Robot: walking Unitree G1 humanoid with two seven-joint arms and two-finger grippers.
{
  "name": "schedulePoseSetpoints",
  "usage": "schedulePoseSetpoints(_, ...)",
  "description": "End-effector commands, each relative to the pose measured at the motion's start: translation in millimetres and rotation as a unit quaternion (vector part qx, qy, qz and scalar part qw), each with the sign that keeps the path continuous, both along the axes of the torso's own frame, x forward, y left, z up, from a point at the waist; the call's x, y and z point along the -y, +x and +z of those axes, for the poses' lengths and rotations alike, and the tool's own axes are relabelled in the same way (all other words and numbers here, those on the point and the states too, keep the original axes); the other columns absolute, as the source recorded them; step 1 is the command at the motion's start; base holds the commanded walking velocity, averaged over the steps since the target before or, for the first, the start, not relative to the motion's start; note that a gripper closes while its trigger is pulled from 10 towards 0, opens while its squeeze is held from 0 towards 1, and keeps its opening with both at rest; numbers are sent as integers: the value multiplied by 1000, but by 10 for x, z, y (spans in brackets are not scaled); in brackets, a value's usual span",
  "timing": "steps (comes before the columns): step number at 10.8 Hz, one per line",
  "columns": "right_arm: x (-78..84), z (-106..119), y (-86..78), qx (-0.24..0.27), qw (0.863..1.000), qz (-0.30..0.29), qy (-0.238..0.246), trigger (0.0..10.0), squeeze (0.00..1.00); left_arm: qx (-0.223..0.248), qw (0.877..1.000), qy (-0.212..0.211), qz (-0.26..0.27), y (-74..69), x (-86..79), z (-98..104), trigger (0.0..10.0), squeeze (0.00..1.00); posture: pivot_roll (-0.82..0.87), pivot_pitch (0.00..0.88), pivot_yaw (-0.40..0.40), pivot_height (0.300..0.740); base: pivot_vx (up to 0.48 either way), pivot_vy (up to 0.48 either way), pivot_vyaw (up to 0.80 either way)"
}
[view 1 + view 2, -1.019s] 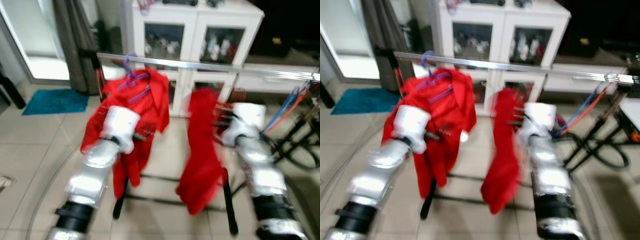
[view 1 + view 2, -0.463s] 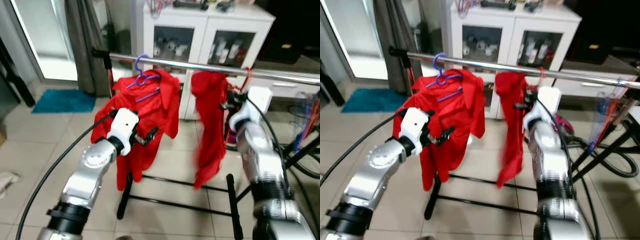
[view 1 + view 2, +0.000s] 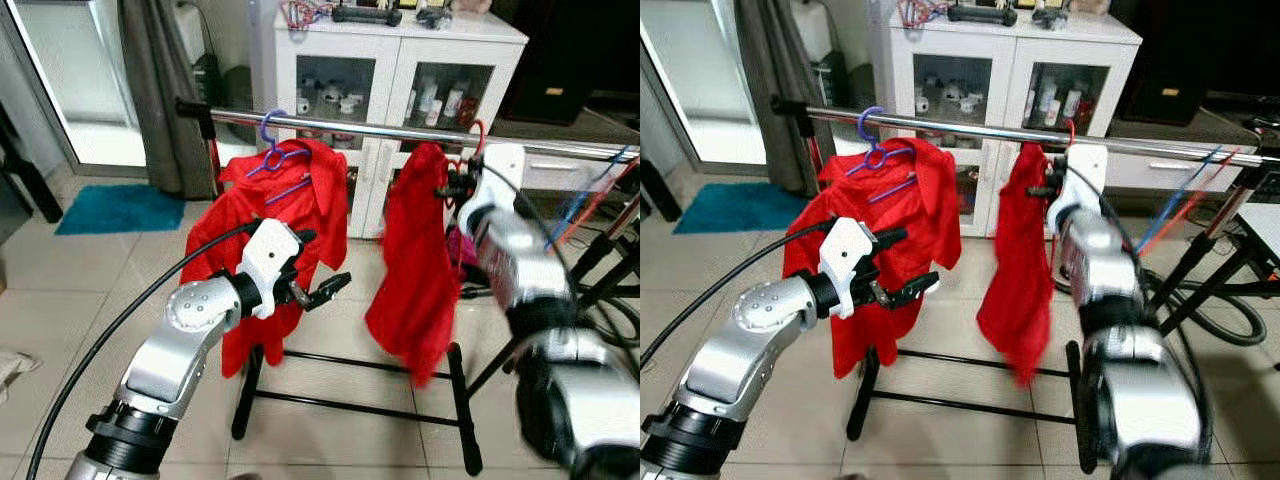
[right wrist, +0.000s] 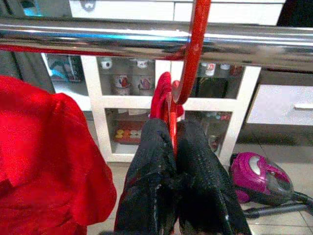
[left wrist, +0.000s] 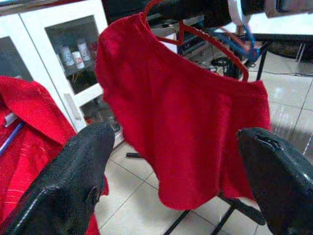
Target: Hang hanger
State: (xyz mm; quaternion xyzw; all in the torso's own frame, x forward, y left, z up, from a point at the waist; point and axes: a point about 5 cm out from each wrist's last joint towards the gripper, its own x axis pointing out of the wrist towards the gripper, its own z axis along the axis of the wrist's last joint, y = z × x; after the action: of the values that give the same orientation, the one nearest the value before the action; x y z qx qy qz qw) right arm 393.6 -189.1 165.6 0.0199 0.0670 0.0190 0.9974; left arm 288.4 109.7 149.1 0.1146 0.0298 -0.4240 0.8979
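A chrome rail (image 3: 400,131) crosses the scene. A purple hanger (image 3: 272,150) on the rail carries a red shirt (image 3: 290,220). To its right hangs a second red garment (image 3: 420,270) on a red hanger (image 4: 193,58). My right gripper (image 4: 173,147) is shut on that hanger's neck just below the rail, and is also seen from the head (image 3: 455,188). The red hook curves up across the rail; whether it rests on it I cannot tell. My left gripper (image 3: 318,262) stands open in front of the first shirt, holding nothing.
A white glass-door cabinet (image 3: 390,60) stands behind the rail. The rack's black base (image 3: 350,405) lies on the tiled floor. There is a teal mat (image 3: 115,205) and a grey curtain (image 3: 160,90) at the left, and a pink vacuum (image 4: 259,176) by the cabinet.
My right gripper has carried the red hanger and its garment over to the rail. My left gripper has shifted a little to the right, and the camera has steadied.
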Motion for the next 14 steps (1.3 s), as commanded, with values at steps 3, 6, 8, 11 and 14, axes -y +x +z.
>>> schedulePoseSetpoints(3,-34,149,117,-7,999,32,-31,10000,0,1,1000,22,22,61,-76,44,10000,369,105,0,-45,740,0,0,0)
schedulePoseSetpoints(6,-32,28,122,-66,997,29,-32,10000,0,-6,999,30,21,27,-104,29,10000,369,119,0,-52,740,0,0,0)
schedulePoseSetpoints(8,-16,-17,110,-79,996,24,-23,10000,0,-7,999,32,21,24,-103,23,10000,369,121,0,-54,740,0,0,0)
schedulePoseSetpoints(11,9,-40,102,-84,996,22,-7,10000,0,-7,999,37,26,44,-106,21,10000,365,116,0,-50,740,0,0,0)
schedulePoseSetpoints(14,68,103,112,-12,999,48,10,10000,1000,2,998,16,67,91,-180,68,10000,0,119,0,-54,740,0,0,0)
